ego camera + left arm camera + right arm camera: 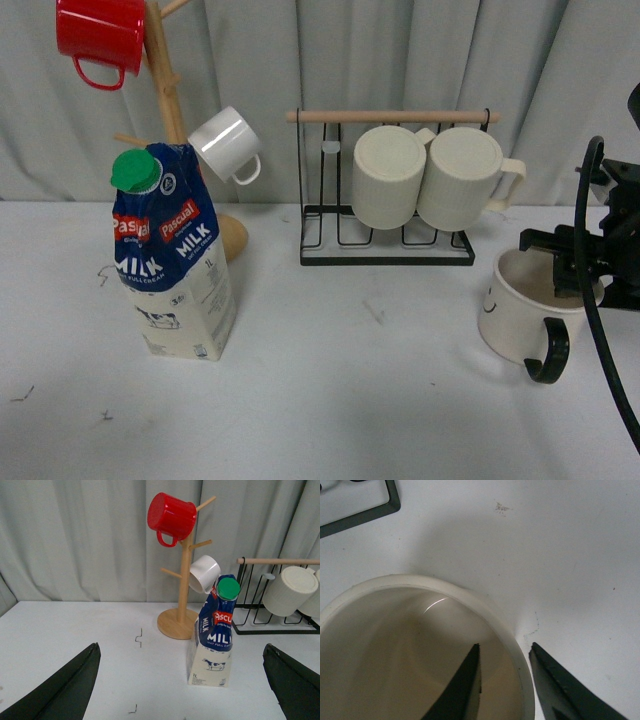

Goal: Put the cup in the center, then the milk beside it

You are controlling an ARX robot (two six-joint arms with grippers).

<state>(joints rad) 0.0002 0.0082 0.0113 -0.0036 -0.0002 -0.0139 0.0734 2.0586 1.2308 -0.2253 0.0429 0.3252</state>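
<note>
The left claw (181,647) is hanging wide open, gripping nothing. The cup (515,310) — cream, black handle pointing at the camera — is sitting upright and empty on the desk (350,400), front-right of the wire rack (330,116); the right claw (505,646) is straddling its rim, jaws parted, not pinching. The milk (175,265) is standing upright front-left of the rack, green cap uppermost.
</note>
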